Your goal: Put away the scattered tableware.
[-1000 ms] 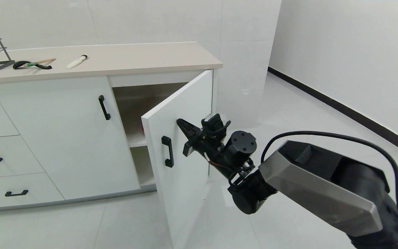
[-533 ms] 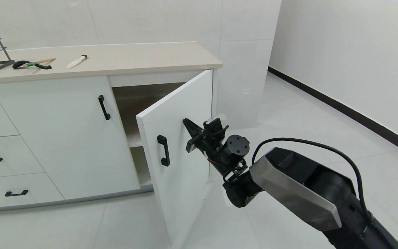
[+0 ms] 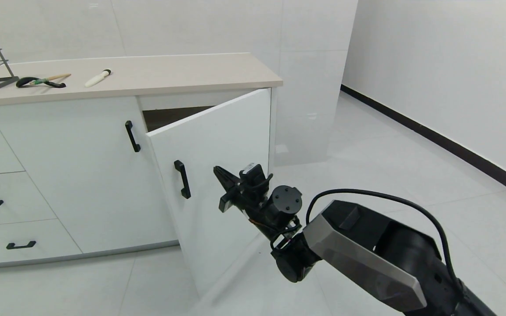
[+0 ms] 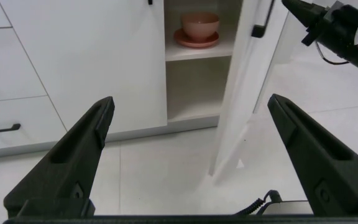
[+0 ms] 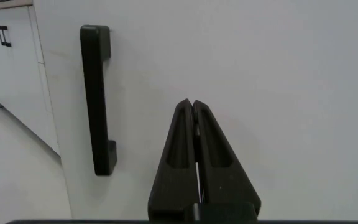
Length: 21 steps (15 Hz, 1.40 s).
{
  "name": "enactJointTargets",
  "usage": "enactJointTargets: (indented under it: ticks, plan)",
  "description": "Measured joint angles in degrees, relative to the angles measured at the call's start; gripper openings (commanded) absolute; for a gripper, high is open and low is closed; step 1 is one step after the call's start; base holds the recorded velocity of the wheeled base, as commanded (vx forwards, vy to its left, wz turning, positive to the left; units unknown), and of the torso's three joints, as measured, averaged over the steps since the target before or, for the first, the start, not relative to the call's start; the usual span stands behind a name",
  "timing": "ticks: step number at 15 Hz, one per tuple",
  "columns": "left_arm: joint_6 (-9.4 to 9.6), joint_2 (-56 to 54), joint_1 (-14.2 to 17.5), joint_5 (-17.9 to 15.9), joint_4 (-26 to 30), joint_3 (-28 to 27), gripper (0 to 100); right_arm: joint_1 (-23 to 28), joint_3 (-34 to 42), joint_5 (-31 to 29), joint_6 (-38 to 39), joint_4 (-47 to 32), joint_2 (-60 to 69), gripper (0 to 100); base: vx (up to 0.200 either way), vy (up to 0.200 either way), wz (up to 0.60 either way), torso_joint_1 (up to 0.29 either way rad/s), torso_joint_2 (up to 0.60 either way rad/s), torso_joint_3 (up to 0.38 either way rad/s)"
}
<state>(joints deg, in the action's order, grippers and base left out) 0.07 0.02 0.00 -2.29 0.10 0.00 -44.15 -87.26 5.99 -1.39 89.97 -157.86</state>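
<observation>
left of the cabinet door (image 3: 218,131), a black-handled utensil (image 3: 42,81) and a white knife (image 3: 98,78) lie on the countertop (image 3: 169,72). behind the door: pink bowl (image 4: 199,25) on a plate (image 4: 194,42). left gripper (image 4: 191,102): fingers spread wide. right gripper (image 3: 218,170): fingers pressed together, tips at the door face, right of its handle (image 3: 182,179).

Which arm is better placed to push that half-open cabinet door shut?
Right. The right gripper, fingers shut, is at the cabinet door's outer face beside its handle. The left gripper hangs open, farther back from it.
</observation>
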Motion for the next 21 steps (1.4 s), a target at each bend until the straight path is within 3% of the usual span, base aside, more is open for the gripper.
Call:
enactJointTargets:
  ticks: [4, 9, 13, 17, 19, 21]
  plan:
    - [0.02, 0.0, 0.0, 0.0, 0.0, 0.0, 100, 2.3, 18.2, 0.0, -0.1, 0.0, 10.1, 0, 0.000, 0.000, 0.00, 0.000, 0.00, 0.000]
    - [0.00, 0.0, 0.0, 0.0, 0.0, 0.0, 100, 4.7, 50.0, 0.0, -0.2, 0.1, 37.4, 0, 0.000, 0.000, 0.00, 0.000, 0.00, 0.000]
    - [0.02, 0.0, 0.0, 0.0, 0.0, 0.0, 100, 13.6, 73.3, 1.2, -0.7, 0.0, 63.7, 0, 0.000, 0.000, 0.00, 0.000, 0.00, 0.000]
    - [0.09, 0.0, 0.0, 0.1, 0.0, 0.0, 100, 29.6, 83.5, 2.8, -0.4, -1.0, 88.2, 0, 0.000, 0.000, 0.00, 0.000, 0.00, 0.000]
    - [0.09, 0.0, 0.0, 0.1, 0.0, 0.0, 100, 35.8, 85.4, 3.0, 0.8, -6.6, 99.2, 0, 0.000, 0.000, 0.00, 0.000, 0.00, 0.000]
    - [0.09, 0.0, 0.0, 0.1, 0.0, 0.0, 100, 40.3, 86.3, 3.6, 2.0, -17.6, 111.5, 0, 0.000, 0.000, 0.00, 0.000, 0.00, 0.000]
